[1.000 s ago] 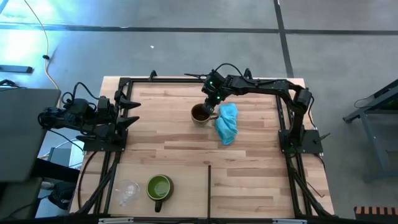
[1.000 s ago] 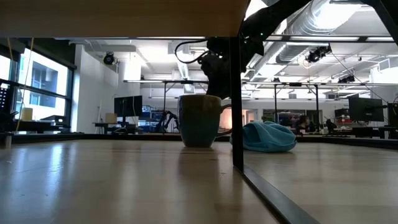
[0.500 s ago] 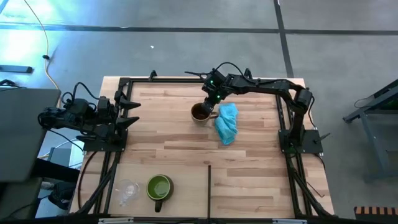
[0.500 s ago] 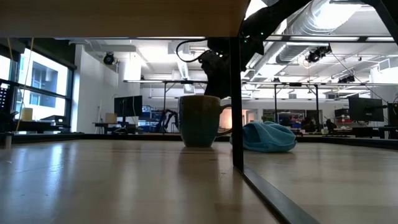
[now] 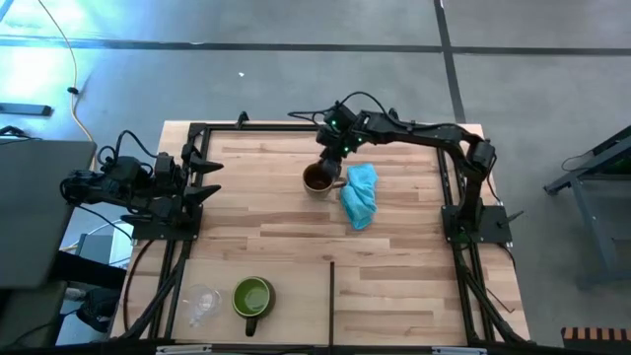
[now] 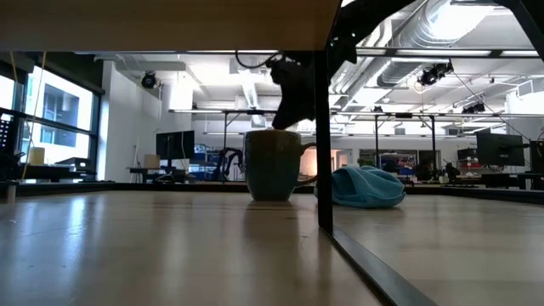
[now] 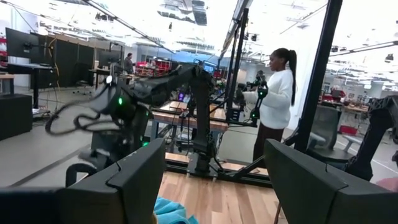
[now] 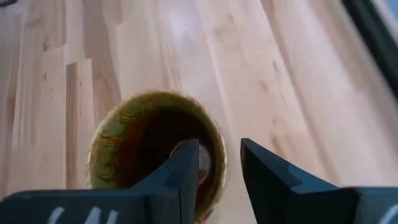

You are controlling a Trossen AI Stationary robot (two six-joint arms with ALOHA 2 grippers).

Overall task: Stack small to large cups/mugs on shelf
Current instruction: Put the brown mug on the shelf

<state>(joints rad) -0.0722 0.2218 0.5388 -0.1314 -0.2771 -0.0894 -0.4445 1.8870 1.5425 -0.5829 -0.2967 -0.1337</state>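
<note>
The brown mug [image 5: 317,178] stands upright on its base on the pale wooden table top [image 5: 276,232], toward the far side, with its handle toward the blue cloth. My right gripper [image 8: 217,155] hovers open just above its rim [image 8: 219,146]. One finger is over the hollow and one is outside the wall. The green mug [image 5: 252,296] and the tiny clear cup [image 5: 202,304] stand near the front left edge. My left gripper [image 7: 211,162] waits open at the left edge, pointing level across the table.
A crumpled light-blue cloth [image 5: 360,194] lies right beside the brown mug, on its right. Black frame rails [image 5: 449,187] run along the table's sides, and a dark post [image 6: 323,127] crosses the low view. A person [image 7: 273,93] stands beyond the table's right side.
My right gripper has opened and let go of the brown mug's rim. It has risen a little above the mug and rolled about its own axis. The mug has stayed upright in the same place.
</note>
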